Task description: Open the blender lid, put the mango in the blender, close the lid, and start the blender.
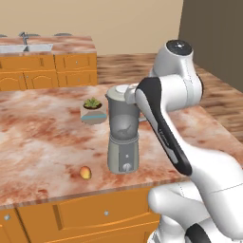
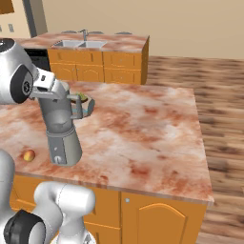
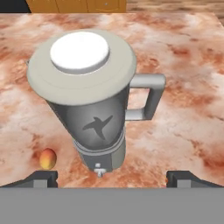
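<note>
Hand poised above the lidded blender on the marble tabletop.

The tabletop [image 1: 42,137] carries the blender [image 1: 123,137] near its front edge, its top partly hidden behind the bent white arm. The hand [image 3: 112,178] hovers over the blender lid [image 3: 81,61], fingers spread wide, gripping nothing. A potted plant in a bowl [image 1: 92,110] sits behind; the mango [image 1: 85,172] lies just left of the base.

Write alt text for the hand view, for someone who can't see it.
Seen from above, the grey blender stands on a marbled counter with its white lid on. A small mango lies beside its base, and the open gripper hangs above.
</note>
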